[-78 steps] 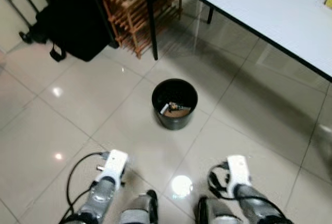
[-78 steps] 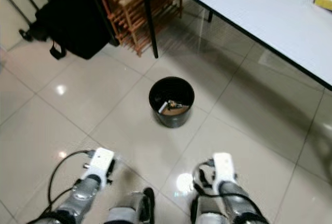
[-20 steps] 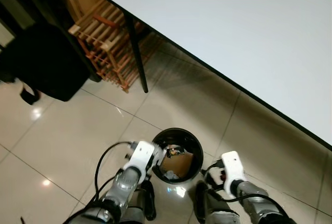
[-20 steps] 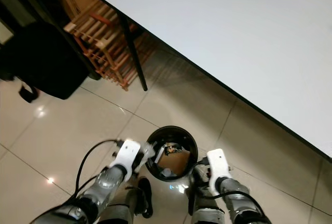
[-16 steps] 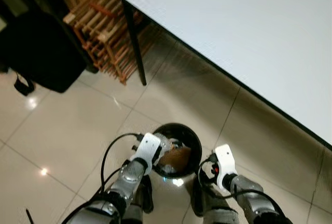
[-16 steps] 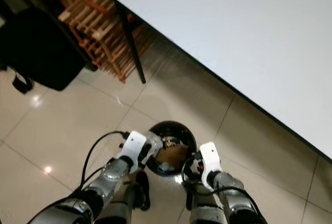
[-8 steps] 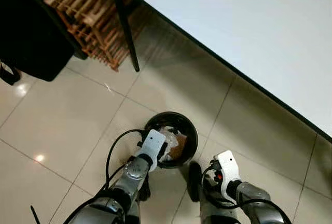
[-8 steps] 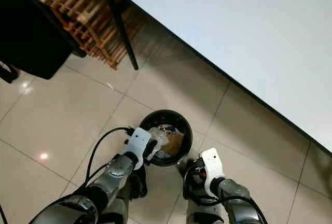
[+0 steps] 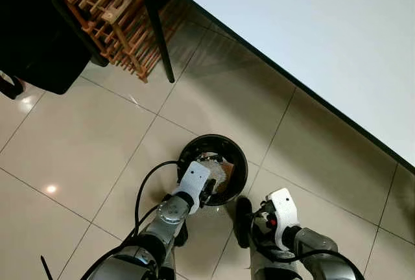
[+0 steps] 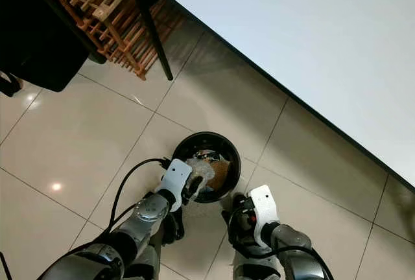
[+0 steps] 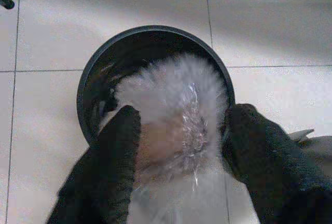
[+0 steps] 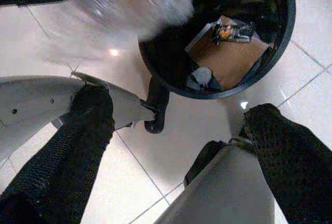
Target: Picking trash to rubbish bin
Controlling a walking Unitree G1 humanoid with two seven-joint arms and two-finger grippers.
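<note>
A round black rubbish bin (image 9: 214, 138) stands on the tiled floor just in front of my feet. My left gripper (image 11: 181, 117) is open and is letting a crumpled clear plastic wrap (image 11: 179, 105) drop over the near left part of the bin's mouth (image 10: 207, 135). Inside the bin lie a brown piece of card (image 12: 233, 58) and small wrappers. My right gripper (image 12: 179, 117) hangs open low beside the bin's near right side, with nothing between its fingers (image 12: 83, 125).
A large white table top (image 9: 311, 34) spans the upper right, its black leg (image 9: 157, 30) standing beyond the bin. A wooden rack (image 9: 110, 4) and a black bag (image 9: 32, 34) sit at the far left. Glossy tiled floor (image 9: 78, 144) lies open to the left.
The camera has come much closer to the bin. My left gripper has moved with the plastic wrap from the bin's near rim to over its mouth. The right arm stays low.
</note>
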